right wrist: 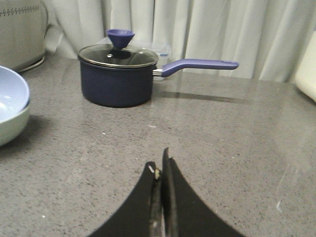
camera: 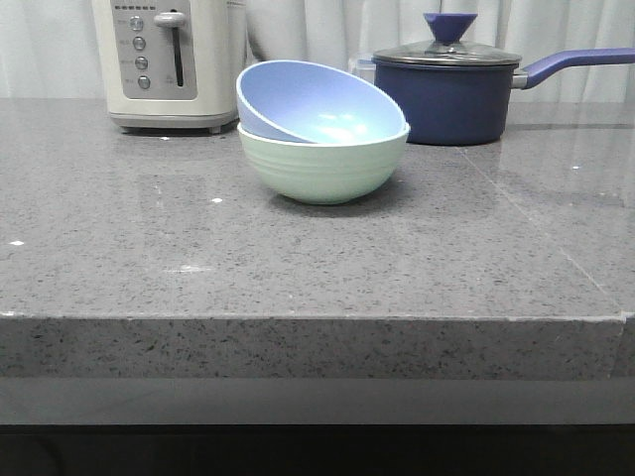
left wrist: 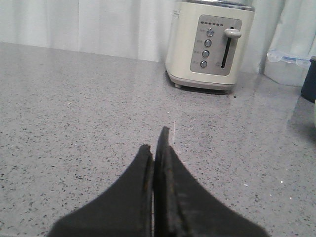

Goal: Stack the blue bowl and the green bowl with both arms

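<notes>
Blue bowl (camera: 316,99) sat tilted inside green bowl (camera: 323,164), toward the worktop's (camera: 298,268) rear edge; left gripper (left wrist: 157,148) and right gripper (right wrist: 160,165) both closed, empty; stack lay nearer the right jaws.

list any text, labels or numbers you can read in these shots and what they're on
No text can be read in any view.
Toaster: tiny print beside its round buttons and a row of small marks above them, too small and blurred to read.
Saucepan, blue bowl, green bowl: no markings visible.
</notes>
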Controlling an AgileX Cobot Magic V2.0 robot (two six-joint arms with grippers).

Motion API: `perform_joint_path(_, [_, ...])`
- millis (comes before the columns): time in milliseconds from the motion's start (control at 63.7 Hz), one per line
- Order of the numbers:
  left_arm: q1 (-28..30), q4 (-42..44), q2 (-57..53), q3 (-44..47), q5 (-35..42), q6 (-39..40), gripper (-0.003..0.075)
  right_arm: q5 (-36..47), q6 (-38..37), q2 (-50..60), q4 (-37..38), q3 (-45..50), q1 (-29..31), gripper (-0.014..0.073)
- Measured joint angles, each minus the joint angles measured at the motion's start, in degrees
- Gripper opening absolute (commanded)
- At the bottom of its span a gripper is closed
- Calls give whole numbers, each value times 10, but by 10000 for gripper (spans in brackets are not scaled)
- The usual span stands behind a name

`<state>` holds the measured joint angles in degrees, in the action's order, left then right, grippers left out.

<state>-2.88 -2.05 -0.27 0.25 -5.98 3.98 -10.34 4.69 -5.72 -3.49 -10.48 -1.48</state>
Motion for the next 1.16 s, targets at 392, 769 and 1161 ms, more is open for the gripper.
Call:
perform_joint_path(392, [0, 0, 0, 0, 0, 0, -20, 80, 0, 63, 0, 120, 6, -55])
perform_joint_path(769, [0, 0, 0, 0, 0, 0, -20, 84, 0, 63, 0, 120, 6, -55])
perform_joint_path(1161, [0, 0, 0, 0, 0, 0, -20, 84, 0, 63, 0, 120, 6, -55])
